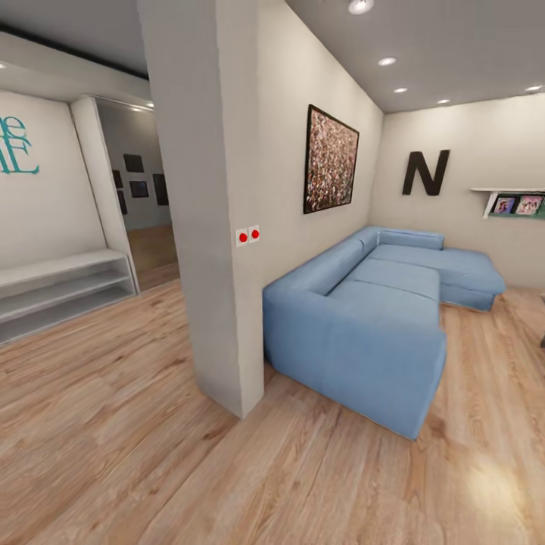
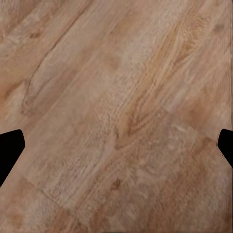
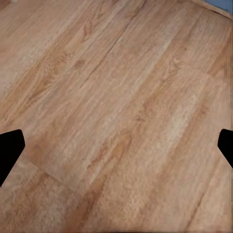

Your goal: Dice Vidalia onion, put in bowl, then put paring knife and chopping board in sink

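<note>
While over bare wood floor [image 2: 116, 97], left fingers [image 2: 10, 145] and right fingers [image 3: 10, 148] both spread, empty.

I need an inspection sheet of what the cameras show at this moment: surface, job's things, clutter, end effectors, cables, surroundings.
Surface: light wooden floor, bare under both wrist cameras.
Job's things: nothing seen; this is a living room, not the kitchen.
Clutter: nothing seen.
End effectors: left end effector and right end effector both open, dark fingertips wide apart, holding nothing, above the floor.
Cables: nothing seen.
Surroundings: blue corner sofa; white wall pillar with two red switches; framed picture; black letter N; low white shelf.
</note>
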You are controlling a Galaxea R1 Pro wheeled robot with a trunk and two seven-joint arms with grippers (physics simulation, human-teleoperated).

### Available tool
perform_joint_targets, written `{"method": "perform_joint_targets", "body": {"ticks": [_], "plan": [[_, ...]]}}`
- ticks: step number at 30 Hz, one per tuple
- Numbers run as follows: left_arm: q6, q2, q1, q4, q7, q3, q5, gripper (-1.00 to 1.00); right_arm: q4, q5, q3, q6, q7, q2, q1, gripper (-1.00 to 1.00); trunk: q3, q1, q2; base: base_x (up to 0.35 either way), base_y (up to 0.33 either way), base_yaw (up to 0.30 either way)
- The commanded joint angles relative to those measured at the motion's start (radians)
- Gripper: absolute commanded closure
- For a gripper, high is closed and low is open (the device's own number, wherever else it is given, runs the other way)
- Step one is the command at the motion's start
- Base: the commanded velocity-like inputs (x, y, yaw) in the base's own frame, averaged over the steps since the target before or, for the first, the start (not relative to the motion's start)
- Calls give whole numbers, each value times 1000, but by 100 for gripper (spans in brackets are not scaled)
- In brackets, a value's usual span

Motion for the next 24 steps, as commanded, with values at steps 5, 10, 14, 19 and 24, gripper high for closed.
{"method": "perform_joint_targets", "body": {"ticks": [5, 10, 14, 19, 24], "plan": [[-4, 1, 0, 0, 0, 1, 0, -100, 1, 0, 0, -3, -3, 0, -1, -100, -2, 0, -1, 0, 0, -281], [-4, 1, 0, -1, 0, 2, 0, -100, 1, 0, 0, -3, -3, 0, -1, -100, -5, 0, -1, 0, 0, -265], [-4, 1, 0, -1, 0, 2, 0, -100, 1, 0, 1, -3, -3, 0, -1, -100, -9, 0, -1, 0, 0, -228], [-18, 1, 0, -1, 0, 2, 0, -100, 1, 0, 0, -3, -3, 0, -1, -100, -14, 0, -1, 0, 0, -217], [-22, 1, 0, 0, 0, 1, 0, -100, 1, 0, -1, -3, -3, 0, -1, -100, -20, 0, -1, 0, 0, -216]]}}
